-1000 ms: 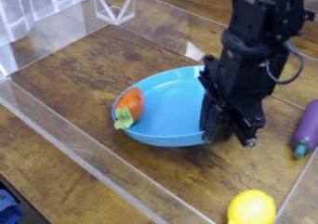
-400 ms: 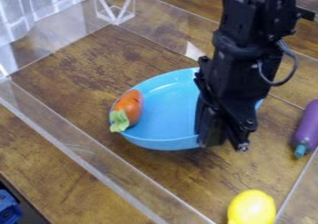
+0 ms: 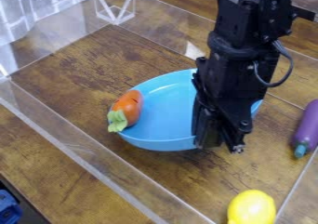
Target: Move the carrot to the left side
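Showing 1 black gripper [image 3: 222, 126] over the right part of 1 blue plate [image 3: 165, 101], with jaws narrow and closed; unable to tell from this view whether anything sits between the tips. Showing also 1 orange carrot [image 3: 129, 105] at the plate's left rim, well apart from the gripper, with green top pointing toward the lower left of the view. To the right of the plate, see 1 purple eggplant [image 3: 307, 125], cut off by the frame edge. Near the bottom edge, see 1 yellow lemon [image 3: 252, 207]. At the lower left corner, note 1 blue object [image 3: 9, 207], only partly visible.
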Tool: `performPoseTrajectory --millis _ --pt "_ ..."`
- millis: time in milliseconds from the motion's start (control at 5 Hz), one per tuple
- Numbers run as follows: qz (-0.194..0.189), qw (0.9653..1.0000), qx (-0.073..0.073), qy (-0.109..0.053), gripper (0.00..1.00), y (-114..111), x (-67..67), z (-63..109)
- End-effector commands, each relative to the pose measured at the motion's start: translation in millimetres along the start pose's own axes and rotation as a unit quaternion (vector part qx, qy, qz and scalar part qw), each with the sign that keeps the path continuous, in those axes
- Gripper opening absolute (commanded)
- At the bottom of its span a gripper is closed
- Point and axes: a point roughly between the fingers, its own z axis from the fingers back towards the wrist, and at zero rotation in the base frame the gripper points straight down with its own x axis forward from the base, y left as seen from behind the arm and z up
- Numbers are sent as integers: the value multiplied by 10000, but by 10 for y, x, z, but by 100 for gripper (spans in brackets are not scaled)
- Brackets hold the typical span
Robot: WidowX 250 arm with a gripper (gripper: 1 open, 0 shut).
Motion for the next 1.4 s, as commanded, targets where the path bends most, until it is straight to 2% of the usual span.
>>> performPoseTrajectory --millis 0,200,400,600,1000,1200 --pt "98 9991 149 -392 0 98 -38 245" --pt "113 9988 191 -441 0 147 -87 271" --pt "103 9986 159 -494 0 154 -102 247" --pt "84 9979 60 -635 0 140 -108 214" --pt "100 9965 -38 -830 0 135 -139 218" --pt "129 9954 -109 -941 0 144 -137 107"
